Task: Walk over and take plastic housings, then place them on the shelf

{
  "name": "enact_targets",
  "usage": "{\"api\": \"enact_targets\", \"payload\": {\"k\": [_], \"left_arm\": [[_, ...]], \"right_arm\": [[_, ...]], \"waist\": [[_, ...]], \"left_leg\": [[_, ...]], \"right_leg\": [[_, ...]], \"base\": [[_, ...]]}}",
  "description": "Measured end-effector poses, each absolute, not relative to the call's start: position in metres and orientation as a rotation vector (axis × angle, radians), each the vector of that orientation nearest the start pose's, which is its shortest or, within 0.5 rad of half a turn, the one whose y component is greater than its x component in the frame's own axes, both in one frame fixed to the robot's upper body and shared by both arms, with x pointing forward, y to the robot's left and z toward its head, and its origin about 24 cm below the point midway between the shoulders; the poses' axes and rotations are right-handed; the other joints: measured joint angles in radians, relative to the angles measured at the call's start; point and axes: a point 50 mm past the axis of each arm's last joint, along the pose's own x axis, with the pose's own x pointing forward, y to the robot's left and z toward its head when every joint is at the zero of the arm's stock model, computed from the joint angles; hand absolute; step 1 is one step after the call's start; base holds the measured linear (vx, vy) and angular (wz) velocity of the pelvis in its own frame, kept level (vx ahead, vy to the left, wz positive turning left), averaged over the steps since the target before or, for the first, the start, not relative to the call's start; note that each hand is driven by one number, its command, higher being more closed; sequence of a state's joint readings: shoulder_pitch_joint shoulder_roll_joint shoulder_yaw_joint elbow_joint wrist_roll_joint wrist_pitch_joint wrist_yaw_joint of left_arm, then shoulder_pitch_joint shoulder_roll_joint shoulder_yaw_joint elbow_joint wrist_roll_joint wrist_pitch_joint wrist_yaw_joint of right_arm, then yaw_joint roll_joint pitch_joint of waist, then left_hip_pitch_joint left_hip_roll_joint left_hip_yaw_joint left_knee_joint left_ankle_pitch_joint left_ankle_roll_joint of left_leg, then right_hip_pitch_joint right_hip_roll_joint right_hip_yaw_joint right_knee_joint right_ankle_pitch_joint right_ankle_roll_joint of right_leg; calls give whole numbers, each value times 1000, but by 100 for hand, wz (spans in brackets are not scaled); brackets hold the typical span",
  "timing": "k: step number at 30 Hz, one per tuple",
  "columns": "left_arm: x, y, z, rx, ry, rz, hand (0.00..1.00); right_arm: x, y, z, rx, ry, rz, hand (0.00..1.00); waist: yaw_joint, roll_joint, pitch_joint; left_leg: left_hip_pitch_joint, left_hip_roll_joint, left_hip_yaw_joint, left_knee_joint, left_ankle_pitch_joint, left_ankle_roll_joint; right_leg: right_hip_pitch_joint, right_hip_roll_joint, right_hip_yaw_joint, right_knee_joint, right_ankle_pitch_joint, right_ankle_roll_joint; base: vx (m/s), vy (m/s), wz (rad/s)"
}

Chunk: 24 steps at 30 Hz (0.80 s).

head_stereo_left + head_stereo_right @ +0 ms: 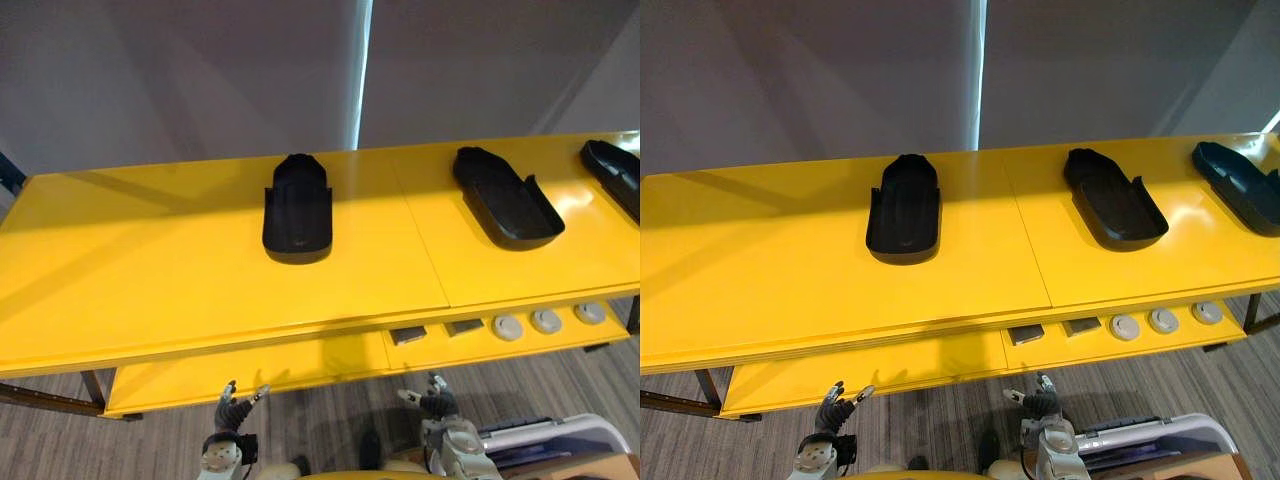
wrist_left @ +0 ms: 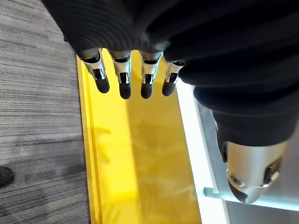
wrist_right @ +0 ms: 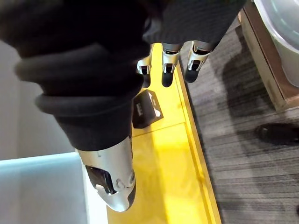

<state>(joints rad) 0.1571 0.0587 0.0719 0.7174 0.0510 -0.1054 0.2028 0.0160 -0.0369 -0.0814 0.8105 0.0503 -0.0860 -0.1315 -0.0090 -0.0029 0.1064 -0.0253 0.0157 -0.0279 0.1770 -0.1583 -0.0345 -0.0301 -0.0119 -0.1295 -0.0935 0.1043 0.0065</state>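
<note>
Three black plastic housings lie on the yellow table top: one in the middle, one to the right, one cut off at the far right edge. My left hand hangs low at the bottom, below the table's front edge, fingers relaxed and empty. My right hand hangs beside it at the bottom right, also open and holding nothing. In the wrist views the left fingers and right fingers hang straight over the yellow lower shelf.
A yellow lower shelf under the table carries two dark grey blocks and three pale round discs. A white bin beside a cardboard box sits at the bottom right. Grey carpet covers the floor.
</note>
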Motion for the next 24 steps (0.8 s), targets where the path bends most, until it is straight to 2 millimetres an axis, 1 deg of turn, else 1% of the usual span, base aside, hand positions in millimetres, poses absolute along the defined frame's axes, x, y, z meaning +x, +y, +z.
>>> {"api": "enact_targets", "payload": {"k": [2, 3, 4, 5, 6, 7, 8, 9, 10, 11, 12, 13, 14, 15, 16, 17, 18, 19, 20, 21, 22, 23, 24], "left_arm": [[139, 196, -123, 145, 752, 298, 0], [141, 194, -122, 142, 747, 299, 0], [148, 191, -120, 136, 727, 299, 0], [153, 189, -117, 130, 709, 296, 0], [156, 189, -116, 128, 696, 295, 0], [162, 188, -112, 125, 664, 294, 0], [166, 188, -108, 124, 641, 294, 0], [168, 188, -106, 126, 629, 294, 0], [173, 190, -103, 129, 609, 296, 0], [175, 189, -102, 127, 602, 294, 0], [175, 189, -102, 127, 601, 294, 0], [173, 186, -103, 117, 609, 293, 0], [170, 186, -105, 119, 618, 295, 0], [166, 187, -106, 120, 629, 297, 0], [166, 188, -107, 121, 630, 298, 0], [166, 188, -107, 121, 630, 299, 0], [165, 188, -107, 121, 631, 299, 0], [165, 188, -107, 119, 634, 300, 0], [166, 188, -107, 120, 632, 300, 0], [167, 192, -107, 129, 633, 306, 0], [164, 188, -113, 125, 674, 297, 0], [165, 187, -114, 127, 679, 286, 0], [159, 182, -117, 124, 698, 273, 0]], "right_arm": [[178, -186, -117, -14, 716, -242, 0], [181, -186, -115, -14, 706, -241, 0], [186, -186, -110, -13, 677, -240, 0], [191, -184, -106, -8, 648, -237, 0], [195, -183, -103, -4, 630, -235, 0], [201, -179, -96, 5, 594, -227, 0], [210, -175, -90, 10, 559, -216, 0], [213, -173, -88, 10, 550, -212, 0], [217, -171, -86, 2, 543, -204, 0], [216, -171, -87, -5, 548, -199, 0], [216, -170, -87, -9, 554, -194, 0], [215, -168, -88, -23, 562, -177, 0], [214, -165, -89, -25, 565, -168, 0], [213, -162, -90, -39, 567, -150, 0], [212, -161, -90, -48, 570, -140, 0], [209, -158, -93, -51, 582, -127, 0], [207, -157, -94, -52, 589, -122, 0], [206, -156, -96, -59, 599, -113, 0], [207, -154, -96, -64, 598, -104, 0], [213, -152, -95, -74, 595, -89, 0], [220, -157, -94, -96, 597, -89, 0], [221, -158, -94, -100, 598, -92, 0], [217, -163, -96, -108, 608, -100, 0]], "waist": [[-2, 3, 4], [-3, 2, 7], [-3, 0, 19], [-3, -6, 26], [-2, -9, 29], [-2, -16, 38], [6, -21, 44], [11, -31, 51], [21, -40, 62], [24, -34, 70], [25, -29, 73], [25, -36, 74], [28, -33, 76], [28, -33, 75], [26, -34, 74], [29, -37, 72], [34, -40, 70], [53, -50, 63], [66, -62, 54], [85, -81, 40], [75, -56, 52], [75, -57, 52], [76, -50, 49]], "left_leg": [[-2, -7, -53, 1, -10, 1], [-2, -9, -56, 3, -15, 1], [-6, -13, -49, 24, -32, 13], [-23, -14, -33, 59, -51, 23], [-38, -14, -14, 82, -63, 26], [-77, -15, 32, 146, -91, 39], [-115, -11, 79, 195, -113, 51], [-127, -14, 115, 216, -117, 56], [-141, 1, 178, 209, -107, 84], [-146, 12, 213, 204, -97, 100], [-147, 14, 229, 201, -94, 106], [-126, 16, 275, 183, -83, 126], [-110, 17, 291, 173, -80, 127], [-104, 16, 306, 163, -67, 131], [-106, 16, 309, 160, -59, 134], [-113, 16, 309, 152, -44, 133], [-120, 16, 309, 150, -36, 131], [-136, 16, 323, 150, -23, 124], [-154, 13, 331, 152, -15, 117], [-198, 4, 330, 159, -2, 99], [-211, 5, 295, 152, 28, 90], [-207, 1, 265, 143, 45, 74], [-181, 1, 221, 130, 60, 65]], "right_leg": [[-31, 1, 30, 25, 4, 2], [-41, 2, 41, 36, 4, 2], [-60, 5, 71, 62, 7, 6], [-82, 8, 101, 81, 10, 12], [-98, 11, 120, 92, 13, 16], [-137, 19, 171, 110, 27, 31], [-168, 24, 214, 108, 35, 50], [-192, 20, 219, 107, 21, 49], [-216, 5, 183, 109, -7, 70], [-242, -12, 124, 155, -19, 73], [-261, -25, 87, 214, -26, 65], [-287, -66, 1, 456, -110, 31], [-272, -81, -11, 564, -178, 29], [-222, -92, -11, 665, -273, 52], [-192, -95, -14, 687, -303, 56], [-125, -101, -33, 698, -348, 66], [-88, -103, -45, 684, -363, 73], [-16, -103, -53, 593, -377, 83], [11, -102, -45, 519, -383, 82], [32, -94, -29, 370, -394, 62], [45, -76, -34, 315, -367, 44], [52, -77, -30, 306, -364, 43], [70, -70, -20, 299, -352, 36]], "base": [[-46, -2, -49], [-77, 53, -56], [-104, 84, -65], [-133, 92, -75], [-180, 105, -100], [-232, 125, -119], [-255, 141, -128], [-288, 126, -137], [-280, 98, -115], [-264, 88, -99], [-211, 104, -77], [-167, 119, -73], [-177, 111, -76], [-138, 59, -38], [-135, 3, -17], [-104, -22, -1], [-152, -69, -12], [-129, -82, -28], [-138, -101, -57], [-184, -127, -42], [-190, -121, -25], [-208, -158, -5], [-115, -103, -20]]}}
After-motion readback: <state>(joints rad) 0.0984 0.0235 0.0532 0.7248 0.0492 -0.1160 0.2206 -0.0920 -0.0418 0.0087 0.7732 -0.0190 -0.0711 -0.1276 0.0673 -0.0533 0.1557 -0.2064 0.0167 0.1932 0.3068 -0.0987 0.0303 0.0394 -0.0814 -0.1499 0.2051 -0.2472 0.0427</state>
